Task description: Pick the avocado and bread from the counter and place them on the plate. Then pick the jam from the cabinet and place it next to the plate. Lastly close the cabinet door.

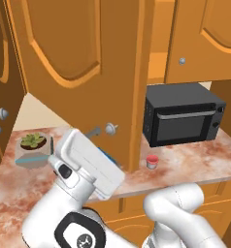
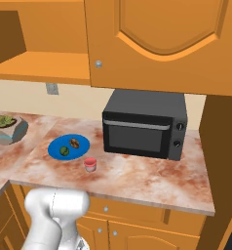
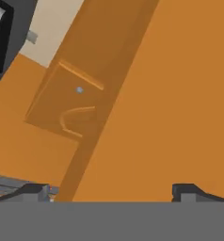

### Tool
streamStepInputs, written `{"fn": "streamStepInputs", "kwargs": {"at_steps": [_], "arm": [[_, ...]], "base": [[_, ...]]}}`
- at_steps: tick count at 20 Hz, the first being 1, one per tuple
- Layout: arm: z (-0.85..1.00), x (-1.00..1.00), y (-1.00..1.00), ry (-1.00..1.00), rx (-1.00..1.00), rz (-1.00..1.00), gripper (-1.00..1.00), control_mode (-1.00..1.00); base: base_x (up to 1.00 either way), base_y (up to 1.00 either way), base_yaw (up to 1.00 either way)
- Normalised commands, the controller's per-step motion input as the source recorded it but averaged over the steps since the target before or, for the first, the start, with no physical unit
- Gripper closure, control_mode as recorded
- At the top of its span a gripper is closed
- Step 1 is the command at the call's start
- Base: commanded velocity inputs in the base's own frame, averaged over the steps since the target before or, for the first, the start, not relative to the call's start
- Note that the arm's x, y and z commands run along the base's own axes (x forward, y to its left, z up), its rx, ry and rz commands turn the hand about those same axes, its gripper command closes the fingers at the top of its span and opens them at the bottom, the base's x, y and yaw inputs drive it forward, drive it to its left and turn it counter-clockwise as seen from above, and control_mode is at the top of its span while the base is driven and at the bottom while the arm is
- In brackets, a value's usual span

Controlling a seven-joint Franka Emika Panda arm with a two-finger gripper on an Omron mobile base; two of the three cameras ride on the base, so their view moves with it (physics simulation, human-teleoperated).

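Avocado [image 2: 64, 151] and bread [image 2: 75, 143] lie on the plate [image 2: 56, 144] — jam [image 2: 90, 164] stands just beside it on the counter [image 2: 137, 178]. Gripper [image 3: 111, 190] fingers spread wide, facing the cabinet door [image 1: 83, 72] — open.

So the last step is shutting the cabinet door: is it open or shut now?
Open. The cabinet door stands swung out edge-on before the counter, leaving the cabinet shelf exposed.

counter [image 2: 137, 178] | plate [image 2: 54, 146] | jam [image 2: 90, 164] beside plate | microwave [image 2: 145, 129] | planter [image 2: 8, 129]
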Motion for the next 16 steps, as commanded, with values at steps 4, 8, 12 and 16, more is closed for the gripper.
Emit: {"fn": "streamStepInputs", "kwargs": {"at_steps": [4, 8, 12, 16], "arm": [[0.91, 0.39, -0.78, 0.1, 0.34, 0.08, -1.0, -1.0], [0.87, 0.47, -0.71, 0.13, 0.32, 0.1, -1.0, -1.0], [0.99, 0.49, -0.69, 0.16, 0.33, 0.11, -1.0, -1.0], [1.0, 0.47, -0.65, 0.21, 0.33, 0.13, -1.0, -1.0]], "base": [[0.0, 0.0, 0.0], [0.0, 0.0, 0.0], [0.0, 0.0, 0.0], [0.0, 0.0, 0.0]]}}
